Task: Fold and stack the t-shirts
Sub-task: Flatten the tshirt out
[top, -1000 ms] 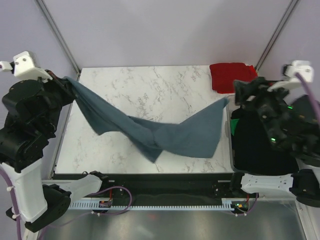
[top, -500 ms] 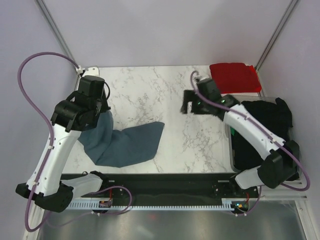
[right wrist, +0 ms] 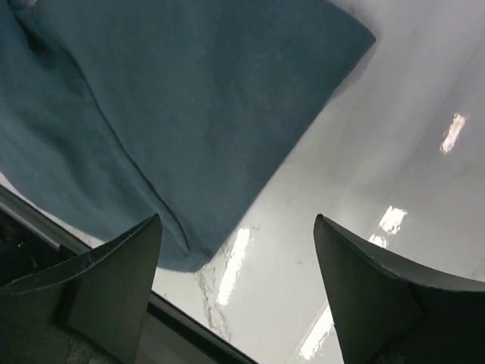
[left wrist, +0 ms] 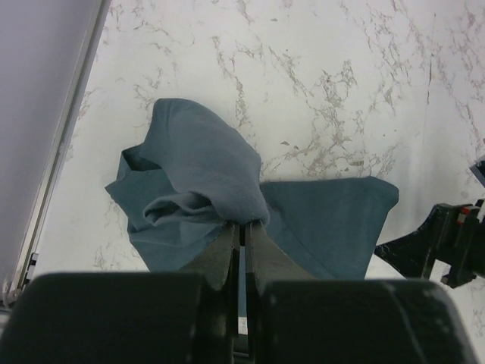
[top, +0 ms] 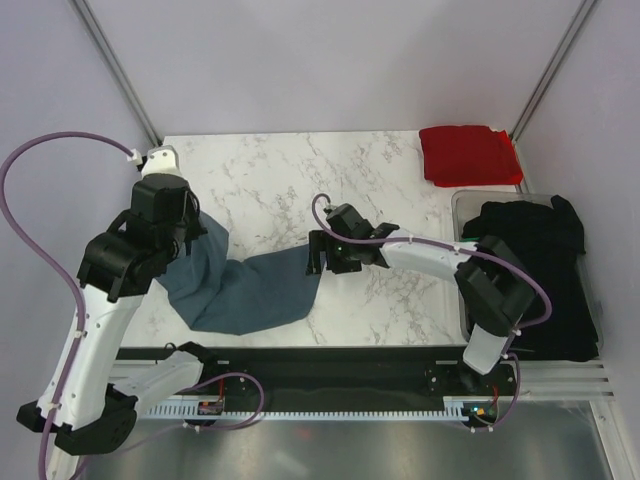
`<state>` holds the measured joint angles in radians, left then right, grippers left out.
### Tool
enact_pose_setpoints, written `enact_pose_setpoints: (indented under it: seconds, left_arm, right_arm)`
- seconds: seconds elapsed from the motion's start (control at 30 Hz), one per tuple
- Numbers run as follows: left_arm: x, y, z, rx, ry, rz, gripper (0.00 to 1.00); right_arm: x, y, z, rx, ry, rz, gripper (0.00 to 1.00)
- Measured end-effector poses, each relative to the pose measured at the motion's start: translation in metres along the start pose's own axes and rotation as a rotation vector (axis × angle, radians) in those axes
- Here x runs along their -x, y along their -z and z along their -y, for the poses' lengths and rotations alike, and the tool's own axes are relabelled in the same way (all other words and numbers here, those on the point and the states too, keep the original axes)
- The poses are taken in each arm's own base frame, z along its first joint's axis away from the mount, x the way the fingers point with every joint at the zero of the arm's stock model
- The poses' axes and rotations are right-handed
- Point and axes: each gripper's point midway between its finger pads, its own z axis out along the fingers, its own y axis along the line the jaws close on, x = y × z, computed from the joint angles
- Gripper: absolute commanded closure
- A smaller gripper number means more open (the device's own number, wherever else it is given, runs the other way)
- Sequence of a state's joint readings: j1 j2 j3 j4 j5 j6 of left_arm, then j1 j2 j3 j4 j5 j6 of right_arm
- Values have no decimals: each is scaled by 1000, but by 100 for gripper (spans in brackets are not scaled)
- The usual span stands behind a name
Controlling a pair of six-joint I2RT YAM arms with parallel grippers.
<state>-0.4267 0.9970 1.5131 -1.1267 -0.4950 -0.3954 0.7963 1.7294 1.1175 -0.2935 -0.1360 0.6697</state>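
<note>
Pale lilac walls close in a white marbled worktop, with both arms reaching over its near half. The blue-grey t-shirt lies on the near-left part of the worktop. Its right portion is spread fairly flat, and its left portion is drawn up into a rumpled bunch.

In the left wrist view, the left end effector is clamped on that bunch, its two fingers pressed together with a fold of cloth pinched between them. The rest of the shirt drapes away from the pinch on both sides.

The right end effector sits low at the shirt's right edge (seen from above, just beside the far-right corner of the cloth). Its fingers are spread wide apart and hold nothing. Between them its own camera shows the shirt's corner and bare glossy worktop.

A red t-shirt lies folded flat at the far-right corner of the worktop, well apart from the blue-grey one. Black t-shirts are heaped in a grey bin along the right side.
</note>
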Motion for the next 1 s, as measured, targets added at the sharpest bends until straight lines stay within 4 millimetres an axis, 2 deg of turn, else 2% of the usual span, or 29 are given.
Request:
enact_pose_setpoints:
  seconds: [0.2,0.4,0.5,0.53,0.6,0.63,0.7,0.8,0.87,0.93,1.0]
  left_arm:
    - [1,11,-11,15,16,39,98]
    - [-2,11,-16,28,15,41,98]
    - [-5,9,-17,38,9,35,98]
    - [-6,8,-17,40,8,33,98]
    - [-6,8,-17,42,7,32,98]
    - [-6,8,-17,42,8,32,98]
    - [-6,7,-17,43,6,31,98]
    - [5,9,-13,37,13,42,98]
    - [22,13,-8,26,28,66,98]
    - [47,21,-3,8,54,111,98]
    - [75,35,0,-12,79,169,98]
  right_arm:
    - [23,-31,13,-51,-17,19,17]
    - [47,-54,31,-95,-25,49,30]
    - [57,-61,33,-93,-21,66,45]
    - [57,-64,33,-91,-21,65,58]
    - [59,-66,30,-80,-21,74,71]
    - [59,-67,30,-76,-21,72,84]
    - [58,-67,29,-70,-18,65,100]
    - [65,-63,24,-50,-20,69,100]
    - [80,-53,18,-31,-21,82,100]
    - [114,-30,8,-12,-23,121,100]
    - [172,11,-6,25,-22,224,100]
